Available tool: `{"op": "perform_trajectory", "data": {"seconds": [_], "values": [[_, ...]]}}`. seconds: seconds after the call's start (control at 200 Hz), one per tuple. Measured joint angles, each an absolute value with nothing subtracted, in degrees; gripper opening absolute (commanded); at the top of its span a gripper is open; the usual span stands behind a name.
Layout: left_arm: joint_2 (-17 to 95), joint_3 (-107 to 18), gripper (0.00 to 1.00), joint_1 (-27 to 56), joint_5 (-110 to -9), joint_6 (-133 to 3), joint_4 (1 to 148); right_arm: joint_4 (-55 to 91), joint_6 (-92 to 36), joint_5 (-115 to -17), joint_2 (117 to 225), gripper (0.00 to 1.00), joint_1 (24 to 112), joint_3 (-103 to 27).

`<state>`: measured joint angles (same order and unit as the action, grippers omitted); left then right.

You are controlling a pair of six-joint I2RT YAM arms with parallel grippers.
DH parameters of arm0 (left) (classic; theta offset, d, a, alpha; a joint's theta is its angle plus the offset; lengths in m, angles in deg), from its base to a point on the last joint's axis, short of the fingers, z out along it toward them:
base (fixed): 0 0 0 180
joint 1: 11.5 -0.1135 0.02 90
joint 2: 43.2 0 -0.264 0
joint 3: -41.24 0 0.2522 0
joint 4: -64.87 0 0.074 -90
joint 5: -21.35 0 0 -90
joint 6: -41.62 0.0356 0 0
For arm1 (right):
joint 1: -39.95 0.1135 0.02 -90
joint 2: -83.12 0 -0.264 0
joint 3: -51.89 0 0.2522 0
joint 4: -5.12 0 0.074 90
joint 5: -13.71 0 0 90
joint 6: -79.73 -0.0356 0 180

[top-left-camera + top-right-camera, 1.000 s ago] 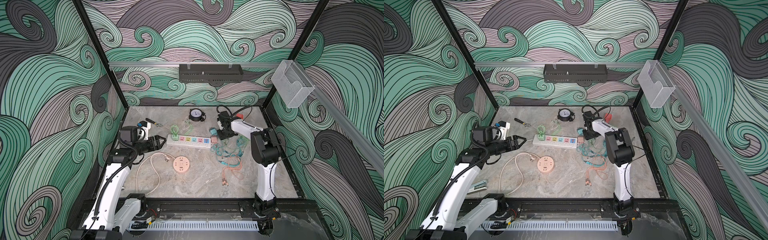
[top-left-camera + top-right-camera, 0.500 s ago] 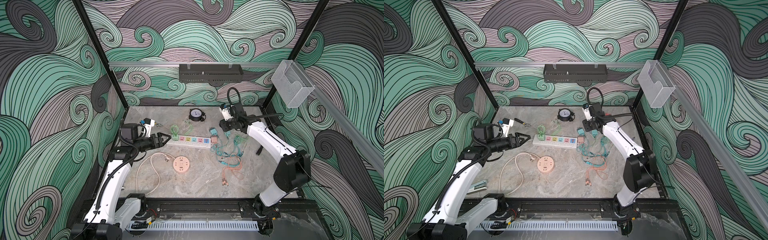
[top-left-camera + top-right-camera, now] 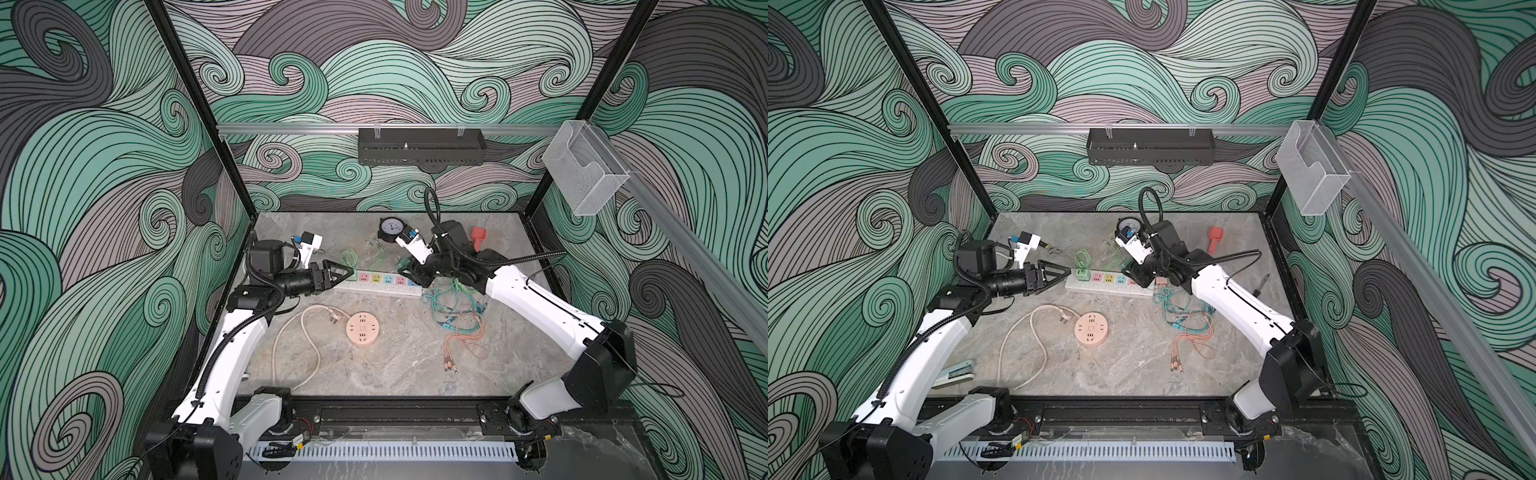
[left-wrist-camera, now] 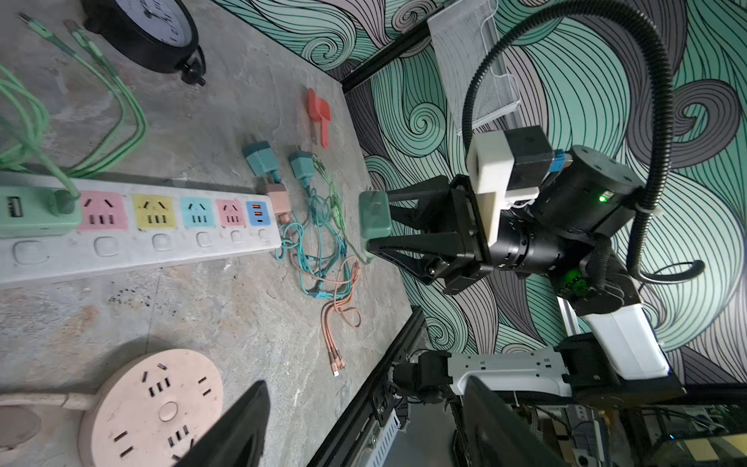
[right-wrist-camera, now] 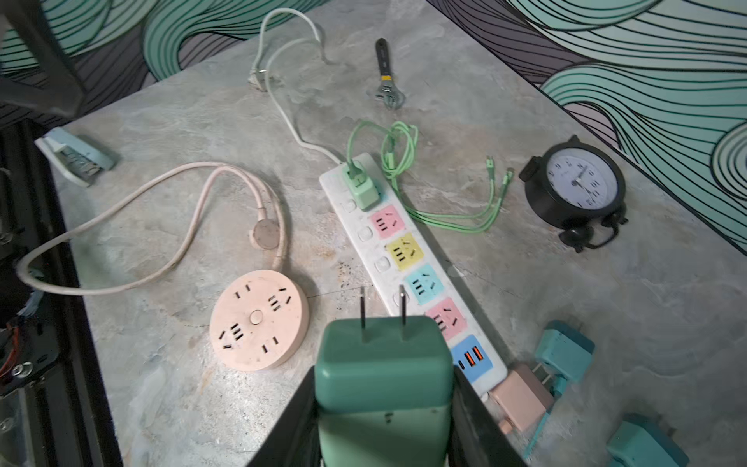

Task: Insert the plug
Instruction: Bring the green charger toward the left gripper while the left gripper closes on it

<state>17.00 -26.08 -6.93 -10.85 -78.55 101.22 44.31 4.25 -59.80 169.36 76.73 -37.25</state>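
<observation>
A dark green plug (image 5: 382, 356) with two metal prongs sits between the fingers of my right gripper (image 5: 384, 388), which is shut on it. In both top views that gripper (image 3: 409, 270) hovers over the right end of the white power strip (image 3: 376, 289), which has pink, yellow and teal sockets (image 5: 404, 250). The prongs point at the strip and stay clear of it. My left gripper (image 3: 347, 274) stands open and empty beside the strip's left end, where a light green charger (image 5: 364, 190) is plugged in. The left wrist view shows the held plug (image 4: 375, 214) in the air past the strip's far end.
A round pink socket hub (image 3: 362, 329) with its cord lies in front of the strip. Teal and pink chargers with tangled cables (image 3: 453, 316) lie right of it. At the back stand a black clock (image 3: 390, 229) and a red scoop (image 3: 478, 237). A stapler (image 3: 957, 372) lies front left.
My right arm has unfolded and carried the plug left and up toward the strip's right end. The left gripper has slid right toward the strip's left end and opened a little wider.
</observation>
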Motion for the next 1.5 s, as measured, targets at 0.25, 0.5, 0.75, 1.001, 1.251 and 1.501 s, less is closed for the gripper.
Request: {"op": "perform_trajectory", "data": {"seconds": [0.25,0.5,0.75,1.001,1.251,1.501], "values": [[19.8,-28.2,0.79,-1.5,-8.8,-78.1,101.4,43.3,7.7,-55.0,169.2,0.31,80.4,-37.2],[23.3,-30.6,0.79,1.4,-9.2,-76.6,102.4,43.5,10.7,-53.4,167.9,0.31,83.3,-37.4],[25.8,-31.2,0.78,3.5,-10.6,-74.8,104.0,43.7,12.3,-53.4,167.8,0.31,84.6,-37.9],[26.4,-31.7,0.73,4.9,-10.8,-73.2,105.3,44.8,13.7,-53.5,167.8,0.31,85.7,-39.7],[28.1,-32.6,0.65,5.9,-11.6,-72.2,106.5,46.0,14.9,-53.8,168.7,0.31,86.7,-40.8],[29.5,-33.7,0.5,6.0,-11.8,-71.9,106.7,46.7,16.1,-54.5,169.5,0.31,87.5,-41.0]]}}
